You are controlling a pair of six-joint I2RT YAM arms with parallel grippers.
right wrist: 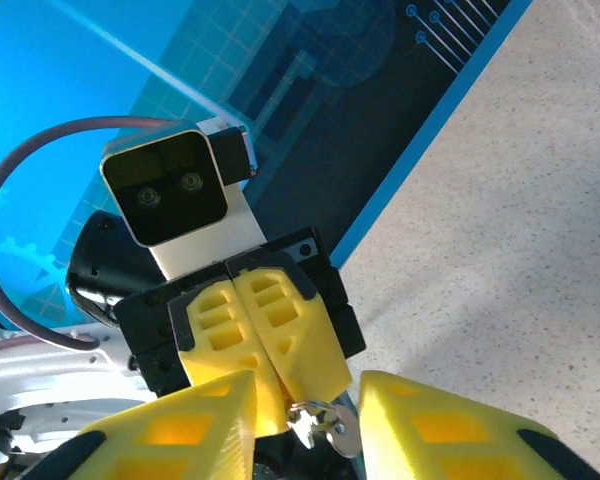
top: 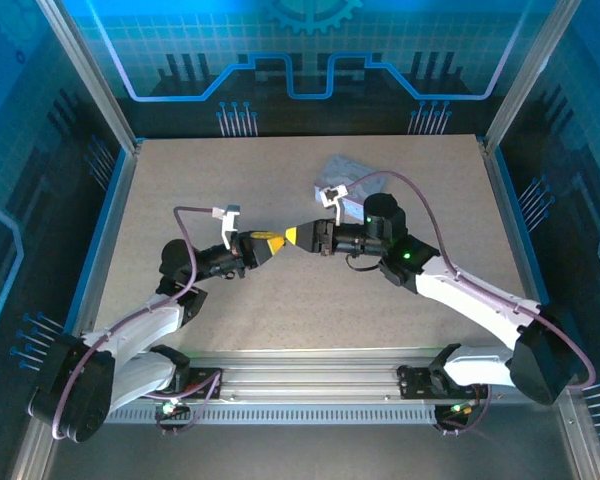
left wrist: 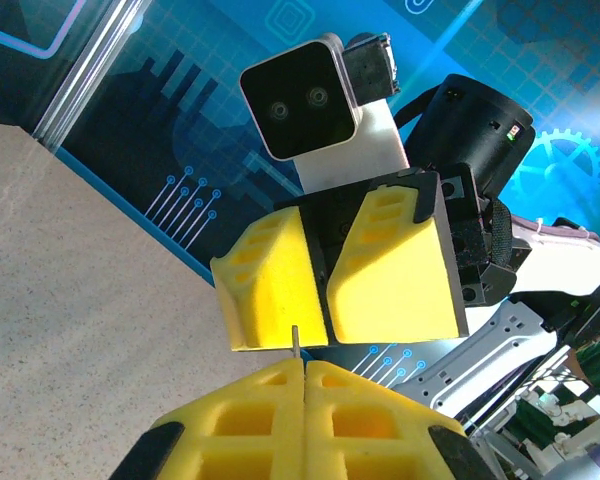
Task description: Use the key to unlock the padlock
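Above the middle of the table, my left gripper (top: 271,243) and right gripper (top: 294,237) meet tip to tip. In the left wrist view my left gripper (left wrist: 305,365) is shut on the key (left wrist: 296,340), which pokes out edge-on as a thin sliver toward the right gripper (left wrist: 325,340). From the right wrist the key (right wrist: 325,425) is a small silver piece with a ring, sticking out of the left gripper (right wrist: 290,400). My right gripper (right wrist: 307,385) is open, one finger on either side of the key and not touching it. The padlock is out of view.
A pale rectangular tin (top: 345,170) lies at the back of the speckled table (top: 180,200), behind the right arm. Blue panels and metal posts wall in the table on three sides. Both arms stretch inward from the near rail.
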